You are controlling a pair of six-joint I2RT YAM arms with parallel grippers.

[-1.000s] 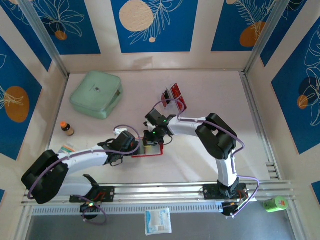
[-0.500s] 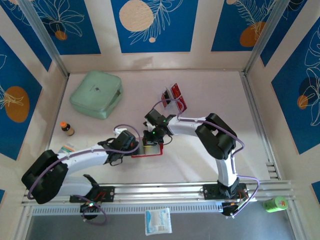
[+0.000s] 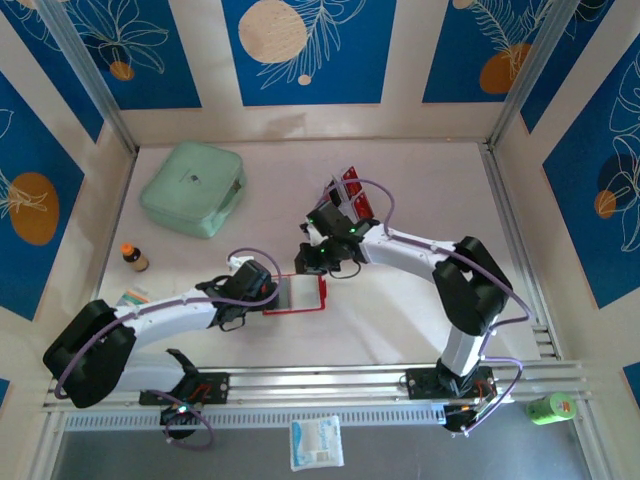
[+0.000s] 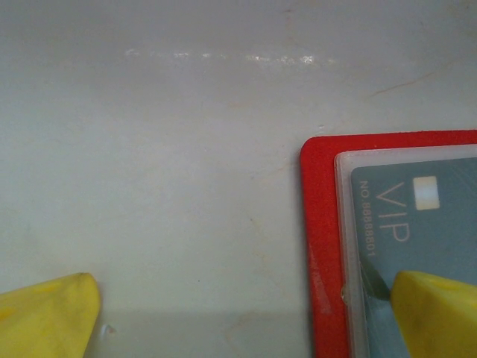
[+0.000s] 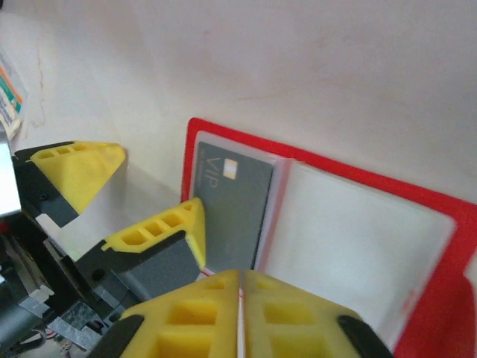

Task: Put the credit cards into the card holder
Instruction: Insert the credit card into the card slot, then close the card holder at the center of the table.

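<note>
Near the near edge of the surface (image 3: 400, 320), the open card holder (image 3: 300, 293) is apparently steadied by one finger of the wide-spread left claw (image 4: 242, 317) beside its pocketed VIP card (image 4: 417, 224), while the closed, empty right claw (image 5: 238, 313) hovers nearby; red credit cards (image 3: 352, 187) wait farther back.

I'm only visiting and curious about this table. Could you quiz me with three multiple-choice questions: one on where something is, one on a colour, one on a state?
1. Where on the table is the green case? A) far left B) near right C) in the middle
2. What colour is the card tucked in the wallet? A) yellow B) grey C) white
3. How does the wallet lie? A) folded shut B) standing on edge C) open flat

Answers: 1 A, it sits near the back-left corner. 2 B, its face is grey with VIP on it. 3 C, both inner halves face up.
</note>
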